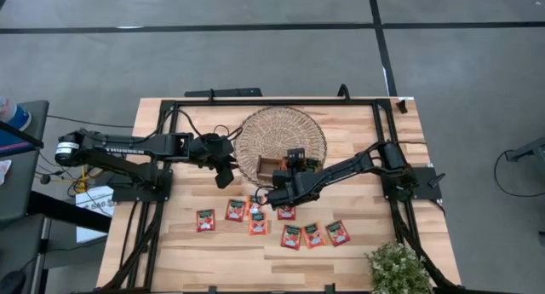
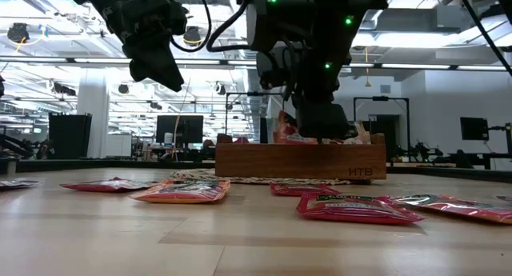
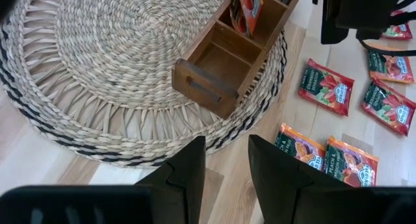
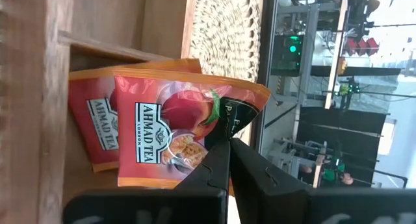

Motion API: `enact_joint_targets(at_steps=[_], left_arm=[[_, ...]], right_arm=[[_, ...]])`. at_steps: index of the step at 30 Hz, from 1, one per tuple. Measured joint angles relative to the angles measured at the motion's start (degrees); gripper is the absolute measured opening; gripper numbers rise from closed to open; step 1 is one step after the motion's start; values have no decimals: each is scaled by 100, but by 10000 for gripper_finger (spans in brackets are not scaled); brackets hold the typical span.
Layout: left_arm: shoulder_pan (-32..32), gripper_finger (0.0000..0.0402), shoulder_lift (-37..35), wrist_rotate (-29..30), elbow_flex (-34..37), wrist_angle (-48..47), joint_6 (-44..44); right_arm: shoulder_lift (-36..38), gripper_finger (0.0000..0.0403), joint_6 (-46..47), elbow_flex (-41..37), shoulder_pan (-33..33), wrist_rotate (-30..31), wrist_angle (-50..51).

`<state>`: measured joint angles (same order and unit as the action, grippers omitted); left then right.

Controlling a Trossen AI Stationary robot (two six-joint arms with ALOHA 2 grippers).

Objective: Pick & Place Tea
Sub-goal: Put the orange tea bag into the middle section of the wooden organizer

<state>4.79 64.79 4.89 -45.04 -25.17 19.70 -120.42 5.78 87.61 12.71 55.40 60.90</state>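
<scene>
Right gripper (image 4: 227, 143) clamped on a sachet (image 4: 175, 130) standing upright above the tray (image 4: 39, 87) slot, straight below (left gripper (image 3: 224, 159) parted, idle beside the mat (image 3: 97, 68)).

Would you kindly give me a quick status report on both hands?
Right hand shut on tea sachet over wooden tray. Left hand part open, empty, beside woven mat. Nothing in the way.

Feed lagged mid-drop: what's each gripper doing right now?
Left gripper: open, empty, beside the woven mat.
Right gripper: shut on a tea sachet over the wooden tray.
</scene>
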Motion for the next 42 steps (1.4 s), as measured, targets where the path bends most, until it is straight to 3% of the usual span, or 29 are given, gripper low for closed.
enact_joint_targets(at_steps=[6, 11, 27, 31, 36, 38, 40, 42], left_arm=[[1, 108, 0, 2, 0, 2, 0], [-1, 108, 0, 4, 2, 1, 0], [-1, 108, 0, 7, 2, 2, 0], [-1, 108, 0, 9, 2, 4, 0], [0, 108, 0, -29, 2, 2, 12], [0, 108, 0, -106, 2, 4, 53], [-4, 108, 0, -175, 2, 2, 122], [-4, 108, 0, -207, 2, 0, 170]], right_arm=[[0, 0, 27, 0, 1, -24, -11], [0, 7, 27, 0, -30, -511, -19], [0, 112, -23, 250, -92, -751, 81], [0, 128, 30, 657, -93, -719, 822], [13, 125, 1080, 1489, 10, -705, 2899], [195, 121, 1347, 1552, 122, -1281, 2830], [555, 119, 1066, 1520, 295, -2638, 2825], [801, 119, 910, 1538, 491, -3590, 2902]])
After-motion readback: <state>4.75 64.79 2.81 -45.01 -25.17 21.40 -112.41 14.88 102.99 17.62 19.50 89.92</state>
